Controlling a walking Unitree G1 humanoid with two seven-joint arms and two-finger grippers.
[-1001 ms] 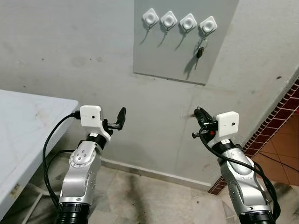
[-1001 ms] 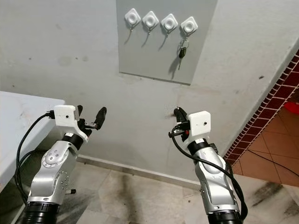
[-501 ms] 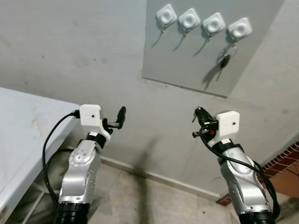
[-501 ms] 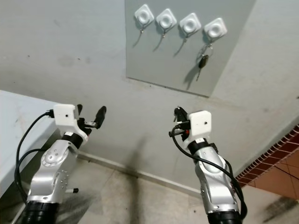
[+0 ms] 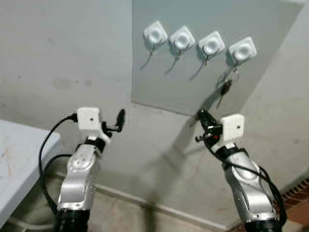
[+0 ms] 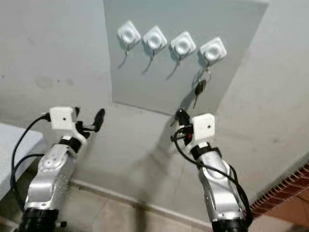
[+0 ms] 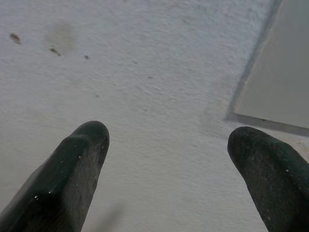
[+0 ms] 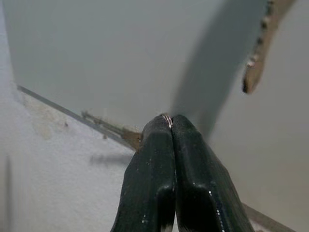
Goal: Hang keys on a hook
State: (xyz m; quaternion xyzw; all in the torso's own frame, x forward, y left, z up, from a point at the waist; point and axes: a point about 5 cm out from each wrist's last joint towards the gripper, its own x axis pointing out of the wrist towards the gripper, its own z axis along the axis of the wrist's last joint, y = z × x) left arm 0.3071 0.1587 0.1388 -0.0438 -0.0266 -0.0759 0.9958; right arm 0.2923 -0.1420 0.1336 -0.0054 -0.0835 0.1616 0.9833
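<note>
A bunch of keys (image 5: pixel 225 89) with a dark-headed key hangs from the rightmost of several white hooks (image 5: pixel 241 48) on a grey wall panel (image 5: pixel 193 82). The other hooks (image 5: pixel 182 37) are bare. My right gripper (image 5: pixel 203 116) is raised just below and left of the keys, shut, with a thin metal glint at its tips (image 8: pixel 167 117). The tip of the hanging key (image 8: pixel 258 63) shows above it in the right wrist view. My left gripper (image 5: pixel 113 123) is open, held up before the bare wall left of the panel, its fingertips (image 7: pixel 82 145) wide apart.
A white table (image 5: pixel 19 150) reaches in from the left at arm height. The plastered wall (image 5: pixel 63 58) stands close ahead, with a skirting strip (image 5: pixel 159 210) at its foot. Red brick tiling (image 5: pixel 297 193) shows at the lower right.
The view has shifted: the panel and hooks look larger and closer, and the table has slid leftward. Both arms keep the same raised pose, and the keys stay on their hook.
</note>
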